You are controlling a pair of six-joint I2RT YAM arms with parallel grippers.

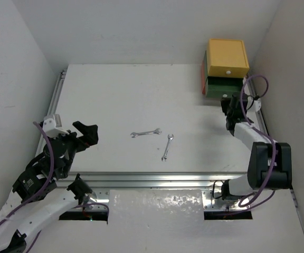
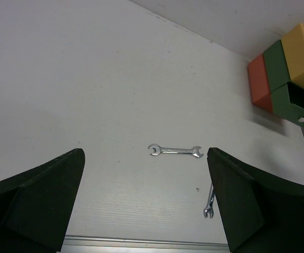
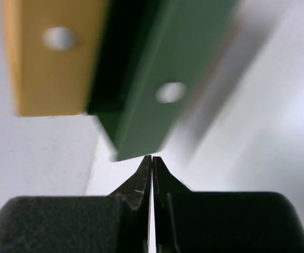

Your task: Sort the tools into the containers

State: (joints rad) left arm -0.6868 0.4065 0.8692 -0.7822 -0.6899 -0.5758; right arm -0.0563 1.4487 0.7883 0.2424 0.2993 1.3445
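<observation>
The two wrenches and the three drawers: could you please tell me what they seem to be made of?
The crosswise wrench and angled wrench look like polished metal: silvery, with bright glints. The yellow drawer, green drawer and orange-red drawer seem matte plastic, evenly coloured; painted wood is possible.

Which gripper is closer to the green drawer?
Right. The right gripper is just in front of the green drawer; the left gripper is far off across the table.

Two small silver wrenches lie flat on the white table (image 1: 115,100), near each other but not touching. The first wrench (image 1: 145,133) lies sideways. The second wrench (image 1: 167,146) points up and down. In the far right corner, the yellow drawer (image 1: 227,57) sits on the green drawer (image 1: 223,87), which is pulled out a bit. The orange-red drawer (image 1: 203,77) peeks out on their left.
</observation>
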